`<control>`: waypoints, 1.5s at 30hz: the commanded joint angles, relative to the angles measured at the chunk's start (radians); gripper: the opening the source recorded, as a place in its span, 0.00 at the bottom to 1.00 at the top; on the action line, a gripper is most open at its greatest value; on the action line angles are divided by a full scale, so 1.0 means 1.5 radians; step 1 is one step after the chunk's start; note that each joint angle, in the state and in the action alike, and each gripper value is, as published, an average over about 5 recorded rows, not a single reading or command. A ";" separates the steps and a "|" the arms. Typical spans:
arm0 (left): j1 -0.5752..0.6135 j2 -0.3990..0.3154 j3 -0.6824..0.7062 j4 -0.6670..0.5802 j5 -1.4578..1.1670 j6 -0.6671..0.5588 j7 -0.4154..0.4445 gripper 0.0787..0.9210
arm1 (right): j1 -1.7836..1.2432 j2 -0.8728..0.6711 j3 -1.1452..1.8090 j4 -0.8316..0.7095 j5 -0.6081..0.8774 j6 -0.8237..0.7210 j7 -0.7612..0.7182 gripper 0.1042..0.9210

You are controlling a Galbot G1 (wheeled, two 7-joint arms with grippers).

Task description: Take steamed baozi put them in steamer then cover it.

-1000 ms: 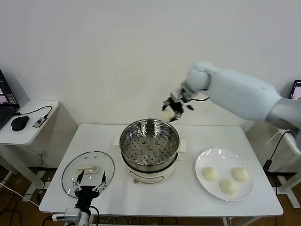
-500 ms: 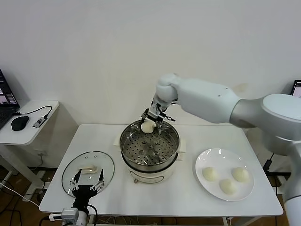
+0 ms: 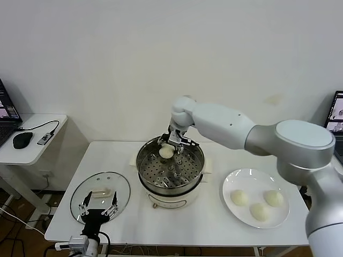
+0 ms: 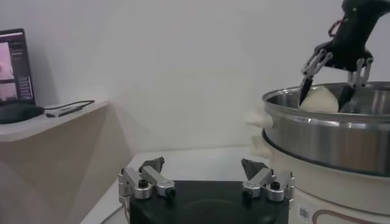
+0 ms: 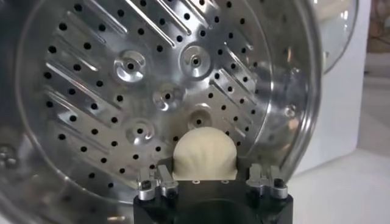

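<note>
The steamer (image 3: pixel 171 191) stands mid-table, its perforated tray (image 5: pixel 122 91) bare. My right gripper (image 3: pixel 170 145) reaches down inside the far rim, opening to release one baozi (image 3: pixel 166 152) just above the tray. The baozi (image 5: pixel 204 152) sits between the gripper's (image 5: pixel 206 175) fingers. In the left wrist view the same baozi (image 4: pixel 320 98) shows above the steamer (image 4: pixel 329 140). Three more baozi (image 3: pixel 260 212) lie on the white plate (image 3: pixel 254 182) at the right. The glass cover (image 3: pixel 120 187) lies flat at the front left. My left gripper (image 3: pixel 98 206) is open and empty at its near edge.
A side table (image 3: pixel 48 128) with a laptop, a mouse (image 3: pixel 22 140) and cables stands left of the work table. The wall is close behind the steamer. Bare table top lies between the steamer and the plate.
My right gripper has swung from above and behind the steamer's right side to its far-left rim. It has lowered the baozi into the pot. The left arm has barely moved.
</note>
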State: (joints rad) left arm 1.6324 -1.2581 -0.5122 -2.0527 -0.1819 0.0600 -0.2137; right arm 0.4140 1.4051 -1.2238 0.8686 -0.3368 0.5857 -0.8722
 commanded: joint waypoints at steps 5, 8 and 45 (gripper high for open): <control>0.000 -0.002 0.001 -0.003 0.000 0.002 -0.001 0.88 | 0.035 -0.029 -0.009 0.022 0.067 -0.023 -0.002 0.86; -0.001 0.001 0.001 -0.005 0.000 0.004 -0.001 0.88 | 0.096 -0.077 -0.042 0.100 0.211 -0.158 -0.042 0.88; -0.001 0.020 0.006 -0.021 0.040 0.042 0.000 0.88 | -0.082 -0.678 0.023 0.555 0.275 -0.662 -0.048 0.88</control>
State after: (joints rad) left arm 1.6298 -1.2288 -0.5027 -2.0823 -0.1269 0.1189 -0.2139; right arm 0.5551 0.4949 -1.3545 1.6941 0.1714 -0.3825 -0.9390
